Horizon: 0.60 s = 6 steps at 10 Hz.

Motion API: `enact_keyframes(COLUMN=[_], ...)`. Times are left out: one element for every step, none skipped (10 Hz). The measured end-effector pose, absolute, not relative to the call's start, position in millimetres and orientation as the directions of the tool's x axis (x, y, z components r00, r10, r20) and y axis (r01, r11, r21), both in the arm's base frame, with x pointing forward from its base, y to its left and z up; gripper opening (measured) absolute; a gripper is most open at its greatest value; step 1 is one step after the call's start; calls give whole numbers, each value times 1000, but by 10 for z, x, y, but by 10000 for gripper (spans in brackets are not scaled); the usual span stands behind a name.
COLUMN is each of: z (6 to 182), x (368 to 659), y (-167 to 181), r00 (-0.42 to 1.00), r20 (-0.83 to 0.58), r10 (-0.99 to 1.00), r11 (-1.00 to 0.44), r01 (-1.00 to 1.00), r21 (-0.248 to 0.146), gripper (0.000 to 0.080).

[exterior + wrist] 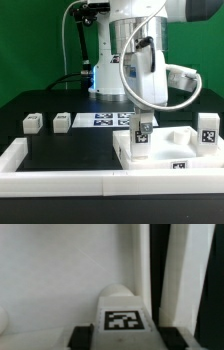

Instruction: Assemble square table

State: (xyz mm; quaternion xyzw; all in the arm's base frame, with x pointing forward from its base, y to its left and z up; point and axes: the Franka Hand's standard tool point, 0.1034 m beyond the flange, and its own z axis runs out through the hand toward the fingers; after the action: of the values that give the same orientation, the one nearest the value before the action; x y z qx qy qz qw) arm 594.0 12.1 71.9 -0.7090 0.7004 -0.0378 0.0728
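Four legs, by your count?

Four. One leg (142, 139) is in the gripper (142, 128). A second leg (207, 132) stands upright at the tabletop's corner on the exterior view's right. A third leg (62, 121) and a fourth leg (33, 122) sit near each other but apart on the black surface (70, 150), toward the exterior view's left.

And the slab they belong to?

One white square tabletop (165, 152), lying flat just behind the front rail (60, 182), in the exterior view's right half. I can make out one tag on its front edge.

How do the fingers stand?

Both are pinching the first leg. The wrist view shows one dark finger (82, 336) on each flank of its tagged face (122, 319). That leg hangs upright over the tabletop's corner nearer the exterior view's left. I cannot tell whether its lower end touches the slab, whose white top fills the wrist view behind it.

Anything else on the table?

One marker board (108, 119) lies flat beside the two loose legs, near the arm's base. I count four tags on it.
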Motion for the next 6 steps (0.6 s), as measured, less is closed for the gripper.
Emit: enact_keyframes(z=[718, 718, 718, 724, 728, 730], x=[5939, 5939, 5939, 5947, 5952, 5956], y=[122, 123, 125, 126, 127, 120], r00=[-18, -9, 31, 62, 113, 229], r20=[-56, -55, -49, -44, -35, -14], r10=[-998, -998, -998, -997, -993, -973], r11=[27, 17, -23, -54, -106, -223], r01=[-988, -988, -987, -986, -981, -960], r21=[-155, -155, -157, -160, -163, -168], gripper=[291, 301, 301, 478, 610, 637])
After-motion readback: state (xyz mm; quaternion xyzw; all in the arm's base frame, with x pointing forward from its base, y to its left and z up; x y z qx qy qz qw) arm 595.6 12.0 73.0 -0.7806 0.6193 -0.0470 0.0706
